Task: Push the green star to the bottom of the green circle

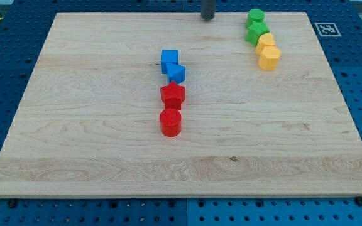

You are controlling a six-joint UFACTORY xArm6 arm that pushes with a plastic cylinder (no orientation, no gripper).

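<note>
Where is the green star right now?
The green star sits near the view's top right of the board, touching the green circle just above it and the yellow blocks just below; my tip is off to its left.

- The scene is being viewed by one camera only, so no overlap with another view is being offered.
- The board [181, 169] is being looked down on from above its bottom edge, at a slant toward the view's top.
- The whole board is being framed from moderately far, with blue pegboard [5, 69] being shown around it.
- The rod is being cropped by the view's top edge, only my tip [207, 18] being shown.
</note>
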